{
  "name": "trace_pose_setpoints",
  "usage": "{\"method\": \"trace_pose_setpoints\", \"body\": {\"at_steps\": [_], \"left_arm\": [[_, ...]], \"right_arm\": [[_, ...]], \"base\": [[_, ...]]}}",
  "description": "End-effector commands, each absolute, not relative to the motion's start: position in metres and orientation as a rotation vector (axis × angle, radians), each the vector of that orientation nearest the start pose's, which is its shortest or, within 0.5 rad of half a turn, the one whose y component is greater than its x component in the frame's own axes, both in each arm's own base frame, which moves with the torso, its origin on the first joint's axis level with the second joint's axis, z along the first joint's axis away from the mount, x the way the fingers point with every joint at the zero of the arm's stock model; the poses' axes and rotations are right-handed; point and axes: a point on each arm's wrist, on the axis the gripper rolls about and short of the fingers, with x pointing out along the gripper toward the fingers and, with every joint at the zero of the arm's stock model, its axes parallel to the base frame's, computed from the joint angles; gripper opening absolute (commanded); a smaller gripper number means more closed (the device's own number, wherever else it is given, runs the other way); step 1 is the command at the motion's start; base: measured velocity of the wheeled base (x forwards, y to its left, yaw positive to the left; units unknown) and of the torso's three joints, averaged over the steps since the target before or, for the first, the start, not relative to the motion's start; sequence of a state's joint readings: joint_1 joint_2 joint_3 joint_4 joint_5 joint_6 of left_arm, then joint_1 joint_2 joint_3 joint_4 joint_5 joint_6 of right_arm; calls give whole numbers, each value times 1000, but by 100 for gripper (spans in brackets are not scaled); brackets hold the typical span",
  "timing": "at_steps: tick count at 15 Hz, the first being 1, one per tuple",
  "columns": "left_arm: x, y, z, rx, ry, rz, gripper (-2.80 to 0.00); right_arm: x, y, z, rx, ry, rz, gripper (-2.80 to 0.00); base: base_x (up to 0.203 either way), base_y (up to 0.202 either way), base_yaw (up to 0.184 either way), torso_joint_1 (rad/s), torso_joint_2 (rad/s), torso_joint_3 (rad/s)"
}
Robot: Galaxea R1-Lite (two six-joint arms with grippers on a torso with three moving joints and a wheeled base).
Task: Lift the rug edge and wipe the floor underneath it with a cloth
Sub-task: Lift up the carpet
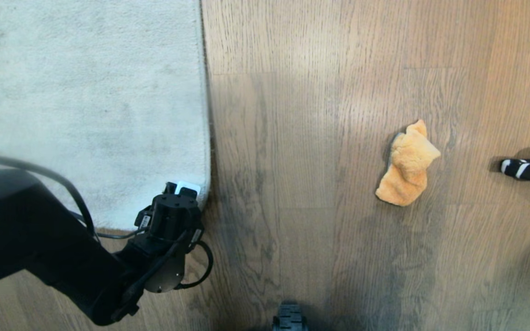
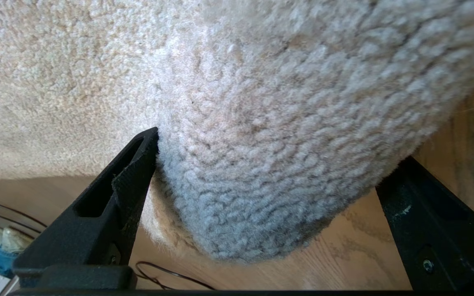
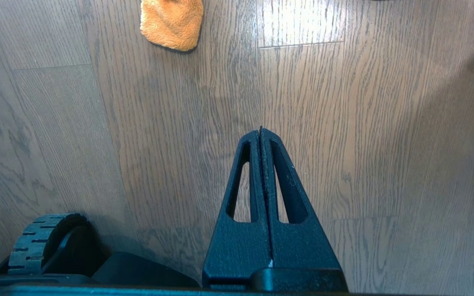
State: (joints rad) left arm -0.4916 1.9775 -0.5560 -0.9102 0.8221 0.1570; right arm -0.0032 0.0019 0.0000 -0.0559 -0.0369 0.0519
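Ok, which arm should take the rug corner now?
Left. The left gripper is open and already straddles the rug edge at its corner. The right gripper is shut, pointing at bare floor, apart from the rug; likely better kept for the cloth.

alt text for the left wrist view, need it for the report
The left gripper, its black fingers spread wide, straddles the rounded corner of the pale grey rug, one finger pressing into the pile. Wood-grain floor shows beneath the corner, with a thin black cable lying on it.
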Motion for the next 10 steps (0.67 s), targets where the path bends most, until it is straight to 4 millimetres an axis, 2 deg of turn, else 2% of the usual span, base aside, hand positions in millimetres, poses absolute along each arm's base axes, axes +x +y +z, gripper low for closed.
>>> {"method": "trace_pose_setpoints", "body": {"at_steps": [1, 6, 10], "left_arm": [[276, -124, 69, 479, 433, 308, 0], [284, -114, 74, 472, 403, 343, 0], [290, -112, 74, 442, 370, 338, 0]], "right_arm": [[-23, -1, 81, 53, -56, -38, -280], [-23, -1, 81, 53, -56, -38, -280], [-23, -1, 81, 53, -56, -38, -280]], "base": [[0, 0, 0, 0, 0, 0], [0, 0, 0, 0, 0, 0], [0, 0, 0, 0, 0, 0]]}}
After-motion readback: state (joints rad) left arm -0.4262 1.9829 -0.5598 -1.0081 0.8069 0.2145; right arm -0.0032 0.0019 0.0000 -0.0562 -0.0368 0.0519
